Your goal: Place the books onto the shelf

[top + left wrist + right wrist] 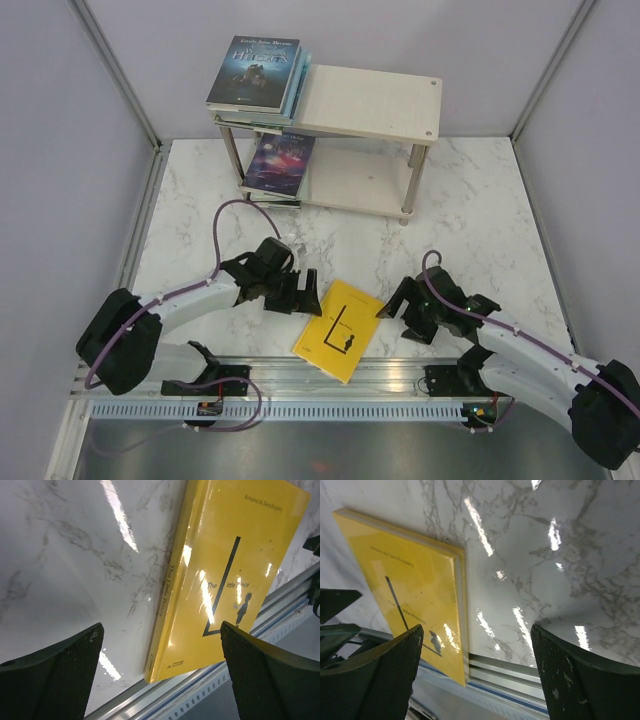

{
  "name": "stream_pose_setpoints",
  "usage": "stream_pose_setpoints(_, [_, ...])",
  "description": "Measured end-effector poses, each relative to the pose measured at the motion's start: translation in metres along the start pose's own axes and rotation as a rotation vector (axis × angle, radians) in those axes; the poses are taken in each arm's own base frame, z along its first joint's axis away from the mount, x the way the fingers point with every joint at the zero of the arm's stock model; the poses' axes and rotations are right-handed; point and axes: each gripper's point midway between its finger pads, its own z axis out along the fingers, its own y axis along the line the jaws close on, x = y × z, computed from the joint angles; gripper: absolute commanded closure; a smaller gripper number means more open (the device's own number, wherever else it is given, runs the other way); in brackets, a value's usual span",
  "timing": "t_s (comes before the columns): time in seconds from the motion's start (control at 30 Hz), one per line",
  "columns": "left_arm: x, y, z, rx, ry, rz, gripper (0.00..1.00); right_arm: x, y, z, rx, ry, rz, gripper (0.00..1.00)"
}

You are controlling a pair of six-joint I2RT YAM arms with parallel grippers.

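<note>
**Yellow book lies between two open grippers; the rest are on the shelf**

The marble table spreads under both arms. The shelf stands at its far side, well ahead of both grippers and nearer the left one's side. On the left end of the top board, a stack of books lies flat with a dark blue-grey cover uppermost. A purple-blue book lies flat on the lower board, directly under the stack.

The yellow book lies flat on the table, face up. It sits between the two grippers, and its near corner reaches over the metal rail at the table's edge.

The left gripper hangs just over the book's spine side with its jaws spread wide, holding nothing. The right gripper hangs over the opposite long edge, its jaws also wide apart and empty, with bare marble under most of the gap.
</note>
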Motion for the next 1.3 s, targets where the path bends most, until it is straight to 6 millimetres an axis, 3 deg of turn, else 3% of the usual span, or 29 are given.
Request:
stream_pose_setpoints(0.13, [0.021, -0.021, 0.022, 0.196, 0.093, -0.008, 0.00, 0.015, 0.014, 0.006, -0.100, 0.042, 0.047, 0.08])
stream_pose_setpoints(0.33, [0.038, -0.062, 0.028, 0.474, 0.121, 0.025, 0.00, 0.033, 0.041, 0.019, -0.206, 0.111, 0.071, 0.08])
stream_pose_setpoints(0.57, [0.048, -0.080, 0.027, 0.643, 0.145, -0.068, 0.00, 0.052, 0.069, 0.031, -0.292, 0.182, 0.062, 0.09])
stream_pose_setpoints(0.7, [0.043, -0.089, 0.023, 0.684, 0.133, -0.091, 0.03, 0.053, 0.070, 0.029, -0.313, 0.178, 0.069, 0.12])
stream_pose_setpoints(0.73, [0.041, -0.091, 0.023, 0.691, 0.125, -0.090, 0.07, 0.053, 0.069, 0.028, -0.315, 0.174, 0.072, 0.15])
stream_pose_setpoints(0.8, [0.037, -0.094, 0.021, 0.697, 0.120, -0.095, 0.35, 0.052, 0.065, 0.027, -0.318, 0.164, 0.076, 0.17])
stream_pose_setpoints(0.83, [0.035, -0.096, 0.020, 0.702, 0.118, -0.100, 0.65, 0.051, 0.063, 0.026, -0.318, 0.158, 0.078, 0.18])
stream_pose_setpoints(0.93, [0.032, -0.096, 0.019, 0.693, 0.125, -0.140, 0.97, 0.050, 0.060, 0.023, -0.326, 0.139, 0.076, 0.20])
stream_pose_setpoints(1.0, [0.033, -0.095, 0.020, 0.689, 0.125, -0.143, 0.98, 0.048, 0.057, 0.021, -0.321, 0.128, 0.074, 0.20])
stream_pose_setpoints(1.13, [0.032, -0.099, 0.015, 0.701, 0.115, -0.133, 0.98, 0.037, 0.061, 0.014, -0.337, 0.095, 0.065, 0.04])
stream_pose_setpoints(1.23, [0.029, -0.103, 0.003, 0.712, 0.098, -0.120, 0.98, 0.014, 0.084, -0.004, -0.391, 0.030, 0.037, 0.02])
stream_pose_setpoints(1.3, [0.017, -0.107, -0.012, 0.731, 0.048, -0.104, 0.98, -0.003, 0.101, -0.020, -0.419, -0.017, 0.013, 0.02])
